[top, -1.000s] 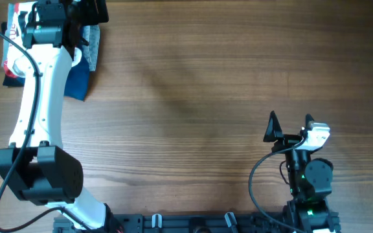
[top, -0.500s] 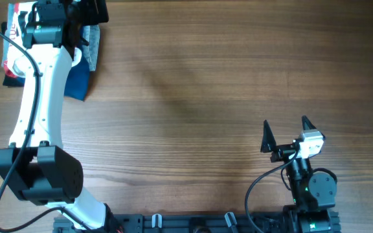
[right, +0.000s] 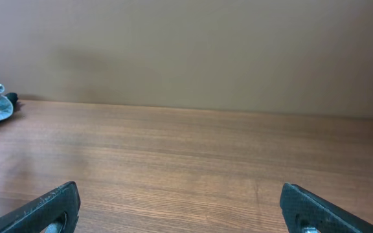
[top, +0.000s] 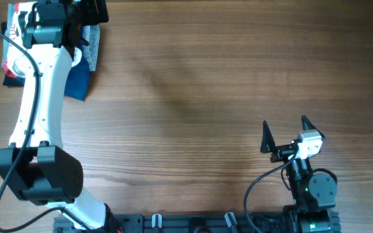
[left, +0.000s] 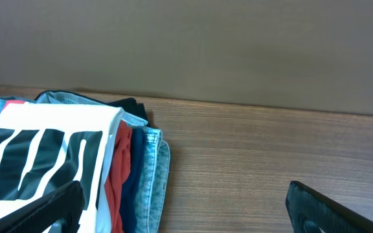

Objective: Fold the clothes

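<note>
Left claw (left: 183, 213) gapes wide by the white T-shirt (left: 57, 120) topping the pile (left: 146, 171); right claw (top: 283, 134) equally wide.

I see brown wood-grain surface (top: 199, 90), grain running side to side in overhead view. Stack of folded garments (top: 78, 83) lies at far left corner, partly covered from above. In left wrist view, stack sits near surface's back edge. Light blue-grey denim-like fabric (left: 153, 175) meets wood on stack's right side. Beside it, edges of navy layer (left: 132, 200) and red layer (left: 118, 162). White T-shirt with black lettering (left: 44, 149) lies on top. Right wrist view shows only stack's edge, far left on surface.
</note>
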You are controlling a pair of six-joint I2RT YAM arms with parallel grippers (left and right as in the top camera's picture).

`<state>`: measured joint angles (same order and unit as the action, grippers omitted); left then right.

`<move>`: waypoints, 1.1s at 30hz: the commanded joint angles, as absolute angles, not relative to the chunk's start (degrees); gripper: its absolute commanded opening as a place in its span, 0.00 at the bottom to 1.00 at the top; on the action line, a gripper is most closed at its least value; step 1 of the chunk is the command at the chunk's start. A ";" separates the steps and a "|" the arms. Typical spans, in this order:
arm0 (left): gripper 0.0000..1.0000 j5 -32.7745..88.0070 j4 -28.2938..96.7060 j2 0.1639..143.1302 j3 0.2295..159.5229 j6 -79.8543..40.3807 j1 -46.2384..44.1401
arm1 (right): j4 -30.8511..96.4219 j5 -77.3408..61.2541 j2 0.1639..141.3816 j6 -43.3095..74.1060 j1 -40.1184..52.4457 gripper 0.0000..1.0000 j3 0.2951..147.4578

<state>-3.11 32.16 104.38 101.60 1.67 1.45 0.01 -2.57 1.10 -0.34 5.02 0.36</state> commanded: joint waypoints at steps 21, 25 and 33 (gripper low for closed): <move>1.00 -6.04 33.21 103.46 101.36 2.98 1.67 | -0.12 -3.46 0.97 -1.10 5.30 1.00 0.30; 1.00 -6.09 36.01 99.39 101.36 3.01 1.65 | -0.10 -3.46 0.95 -1.08 5.30 1.00 0.30; 1.00 -5.41 37.69 85.76 91.11 2.94 1.76 | -0.12 -3.46 0.95 -1.10 5.30 1.00 0.30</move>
